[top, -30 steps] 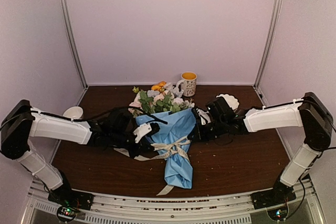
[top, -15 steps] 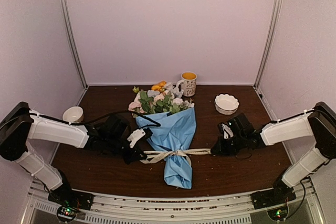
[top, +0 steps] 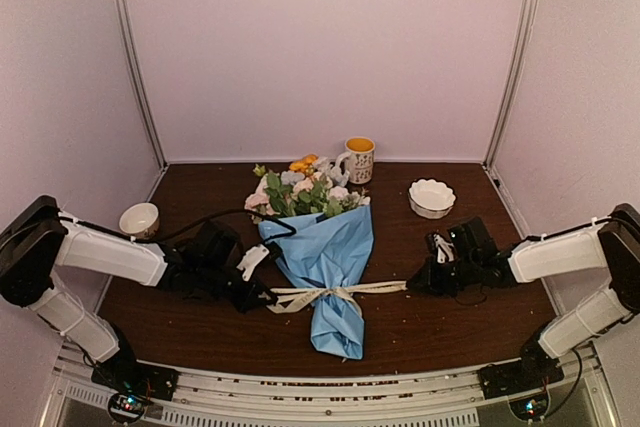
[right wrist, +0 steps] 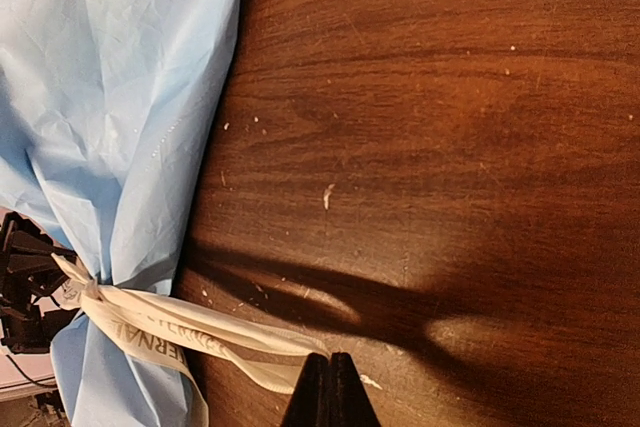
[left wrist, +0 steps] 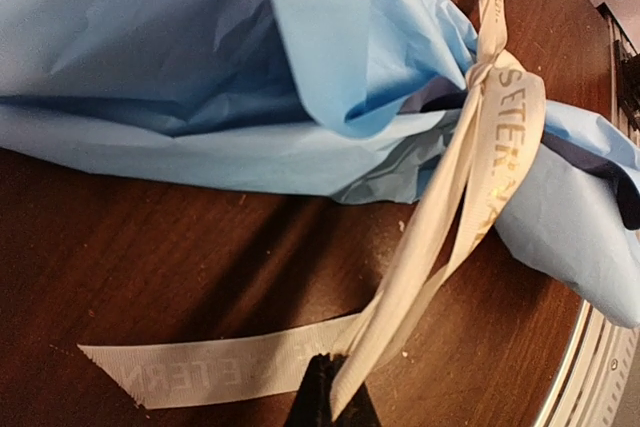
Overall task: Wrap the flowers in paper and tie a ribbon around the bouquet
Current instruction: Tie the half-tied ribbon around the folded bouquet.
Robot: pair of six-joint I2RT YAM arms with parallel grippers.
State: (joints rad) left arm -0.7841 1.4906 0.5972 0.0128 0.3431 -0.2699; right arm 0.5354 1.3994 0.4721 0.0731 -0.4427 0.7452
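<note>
The bouquet lies mid-table: flowers point(top: 300, 187) at the far end, wrapped in a cone of light blue paper point(top: 330, 252). The cream ribbon point(top: 335, 294) is knotted around the cone's narrow waist and stretches out to both sides. My left gripper point(top: 268, 299) is just left of the cone, shut on a ribbon strand point(left wrist: 490, 162) that runs taut from the knot on the paper point(left wrist: 200, 67) to its tips point(left wrist: 330, 402). A loose tail lies flat on the table. My right gripper point(top: 412, 287) is right of the cone, shut on the ribbon's other end point(right wrist: 190, 337) at its tips point(right wrist: 330, 387).
A mug point(top: 359, 159) with an orange inside stands behind the flowers. A scalloped white bowl point(top: 432, 197) sits at the back right, just beyond my right arm. A small bowl point(top: 139, 218) sits at the far left. The metal rail point(top: 320, 392) runs along the near table edge.
Both grippers have drawn apart, left to the left and right to the right. The loose ribbon loops have pulled into a tight knot around the cone.
</note>
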